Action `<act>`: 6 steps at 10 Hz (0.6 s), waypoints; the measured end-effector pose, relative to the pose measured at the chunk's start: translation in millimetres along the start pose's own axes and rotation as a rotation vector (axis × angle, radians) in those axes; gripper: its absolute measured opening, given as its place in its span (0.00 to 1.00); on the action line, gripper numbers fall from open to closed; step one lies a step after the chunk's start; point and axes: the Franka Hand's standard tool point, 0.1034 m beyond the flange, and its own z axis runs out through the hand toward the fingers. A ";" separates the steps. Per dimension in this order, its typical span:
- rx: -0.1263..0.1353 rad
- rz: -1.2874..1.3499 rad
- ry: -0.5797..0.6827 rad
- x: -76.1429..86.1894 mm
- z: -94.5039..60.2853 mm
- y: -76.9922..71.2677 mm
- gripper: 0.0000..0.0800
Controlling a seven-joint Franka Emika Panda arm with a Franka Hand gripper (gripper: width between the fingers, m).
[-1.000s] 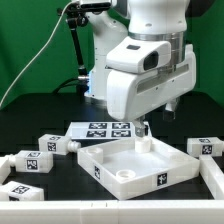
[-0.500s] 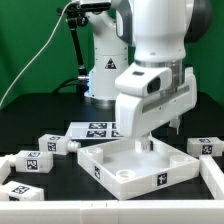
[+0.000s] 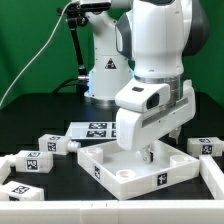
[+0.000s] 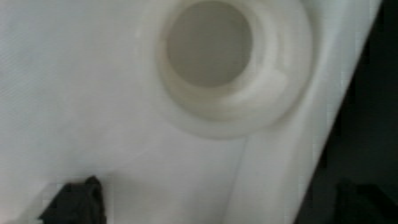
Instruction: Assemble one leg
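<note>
The large white tray-like piece (image 3: 140, 170) lies in the middle of the table. My gripper (image 3: 149, 151) hangs low over its far right part, close to the surface. In the wrist view one round corner socket (image 4: 214, 60) fills the picture, and my gripper (image 4: 214, 205) has its dark fingertips (image 4: 75, 196) wide apart on either side of the white surface, holding nothing. White tagged legs lie loose: two at the exterior view's left (image 3: 50, 143) (image 3: 30, 160), one at the front left (image 3: 14, 190) and one at the right (image 3: 203, 146).
The marker board (image 3: 100, 129) lies behind the tray near the robot base (image 3: 105, 80). A white rim (image 3: 110, 215) runs along the table's front edge. Another white part (image 3: 214, 176) lies at the exterior view's right edge.
The arm has come down over the tray-like piece and swung slightly toward the exterior view's right. The gripper now sits lower, close to the tray. The parts have not moved.
</note>
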 end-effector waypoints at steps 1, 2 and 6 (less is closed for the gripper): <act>-0.002 0.000 0.002 0.5 -1.1 0.5 0.48; -0.001 0.000 0.001 0.1 -0.2 0.2 0.48; -0.005 0.005 0.002 -1.4 -0.8 3.1 0.07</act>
